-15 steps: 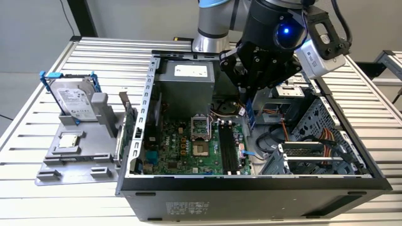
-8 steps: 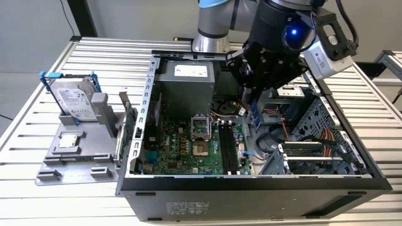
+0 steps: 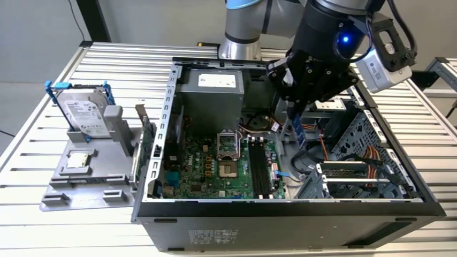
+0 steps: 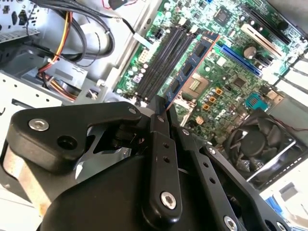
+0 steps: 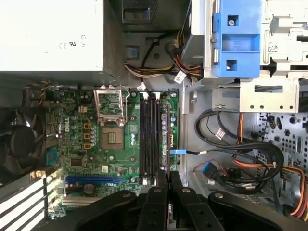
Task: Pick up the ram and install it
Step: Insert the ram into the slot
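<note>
We see the arm reaching down from the far side of the table into the open computer case, its wrist angled so the gripper points toward the motherboard. The gripper hangs above the board's edge nearest the drive cage, on the exterior view's right of the memory slots.

The fingers are drawn narrow and clamp the ram by its middle. In the second wrist view the ram runs out from the fingers as a long, thin stick with a blue face, a copper-coloured edge and a row of small black chips. It sits tilted over the board, just beside the black memory slots, on the side away from the empty processor socket; its lower edge does not touch a slot. In the first wrist view we see the ram edge-on, a thin line lying just beside the memory slots and parallel to them, with the fingers closed together around its middle.

On the table at the exterior view's left, a grey fixture tray carries an upright hard drive and a small square processor. A green expansion card stands on edge between the tray and the case wall.
</note>
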Robot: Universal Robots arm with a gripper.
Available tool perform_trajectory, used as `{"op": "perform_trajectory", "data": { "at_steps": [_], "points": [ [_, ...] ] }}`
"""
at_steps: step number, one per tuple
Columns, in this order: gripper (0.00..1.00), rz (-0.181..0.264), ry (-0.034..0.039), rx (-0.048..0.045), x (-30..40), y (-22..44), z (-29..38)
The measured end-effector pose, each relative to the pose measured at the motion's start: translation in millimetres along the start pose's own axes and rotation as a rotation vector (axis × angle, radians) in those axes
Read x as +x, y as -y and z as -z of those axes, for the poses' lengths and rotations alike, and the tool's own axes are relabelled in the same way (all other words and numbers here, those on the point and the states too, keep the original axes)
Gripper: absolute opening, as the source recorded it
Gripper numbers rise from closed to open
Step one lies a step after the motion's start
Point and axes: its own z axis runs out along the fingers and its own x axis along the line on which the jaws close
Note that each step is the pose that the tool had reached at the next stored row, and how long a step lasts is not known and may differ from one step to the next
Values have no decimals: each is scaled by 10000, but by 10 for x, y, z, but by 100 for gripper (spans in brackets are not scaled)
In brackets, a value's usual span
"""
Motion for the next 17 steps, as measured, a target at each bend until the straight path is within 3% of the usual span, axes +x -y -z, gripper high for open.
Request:
{"op": "perform_trajectory", "data": {
  "at_steps": [4, 17],
  "points": [
    [0, 0, 0, 0, -35, -3, -8],
    [0, -1, 1, -2, -48, -16, -40]
  ]
}}
